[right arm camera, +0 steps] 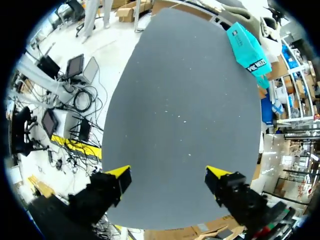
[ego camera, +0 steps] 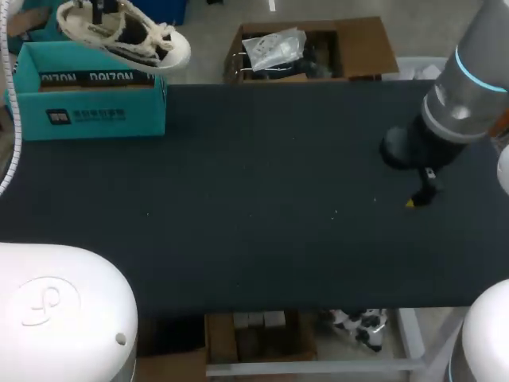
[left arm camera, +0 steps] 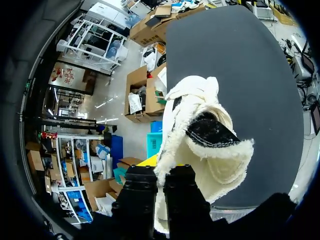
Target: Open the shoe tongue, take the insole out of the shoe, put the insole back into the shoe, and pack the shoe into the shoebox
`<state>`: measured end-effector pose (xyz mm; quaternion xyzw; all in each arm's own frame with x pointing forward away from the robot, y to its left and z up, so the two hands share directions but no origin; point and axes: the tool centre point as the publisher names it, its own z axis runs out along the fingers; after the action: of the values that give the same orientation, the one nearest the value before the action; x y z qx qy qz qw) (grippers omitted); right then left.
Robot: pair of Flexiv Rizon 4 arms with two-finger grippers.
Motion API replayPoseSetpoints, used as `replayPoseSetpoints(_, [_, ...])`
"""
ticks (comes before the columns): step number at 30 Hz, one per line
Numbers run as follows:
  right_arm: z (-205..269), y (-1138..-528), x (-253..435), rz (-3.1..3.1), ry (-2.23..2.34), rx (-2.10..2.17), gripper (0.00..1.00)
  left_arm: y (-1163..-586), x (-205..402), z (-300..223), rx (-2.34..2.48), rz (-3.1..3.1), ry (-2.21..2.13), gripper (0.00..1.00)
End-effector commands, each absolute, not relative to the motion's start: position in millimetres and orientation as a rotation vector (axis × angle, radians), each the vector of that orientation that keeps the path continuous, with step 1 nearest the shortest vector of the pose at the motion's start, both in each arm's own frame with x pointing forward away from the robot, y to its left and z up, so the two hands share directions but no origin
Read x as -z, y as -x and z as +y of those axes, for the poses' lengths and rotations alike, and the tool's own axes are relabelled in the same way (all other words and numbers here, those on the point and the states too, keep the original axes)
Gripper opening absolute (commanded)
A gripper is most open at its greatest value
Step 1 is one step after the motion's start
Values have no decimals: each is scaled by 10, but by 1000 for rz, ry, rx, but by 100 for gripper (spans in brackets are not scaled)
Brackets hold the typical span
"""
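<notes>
Left wrist view: your left gripper [left arm camera: 161,175], fingers pinching the shoe [left arm camera: 192,105] by its fleecy rim | right gripper [right arm camera: 167,180], fingers spread, empty, over the bench [ego camera: 254,199] | shoe hangs above the teal shoebox [ego camera: 87,103], far left | step, likely: packing | next: line it up, lower it in, let go.

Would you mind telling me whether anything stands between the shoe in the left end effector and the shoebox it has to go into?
Nothing visible does. The shoe, gripped by the left end effector, hangs over the far edge of the teal shoebox, with only open air between them.
</notes>
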<state>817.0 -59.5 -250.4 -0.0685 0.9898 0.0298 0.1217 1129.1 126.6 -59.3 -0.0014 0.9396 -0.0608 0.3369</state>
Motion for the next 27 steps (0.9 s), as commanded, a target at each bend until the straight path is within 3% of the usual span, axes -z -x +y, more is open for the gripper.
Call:
replayPoseSetpoints(1, [-336,-8397,2379,3078,14,68,100,-11486,644,1728,303,2450,-25,0])
replayPoseSetpoints(12, [-186,-8569,2381,3125,-86,112,100,-11930,974,2399,324,2506,87,0])
replayPoseSetpoints(27, [-206,-8551,2389,3139,-179,110,100,-12305,1824,2709,344,2634,170,0])
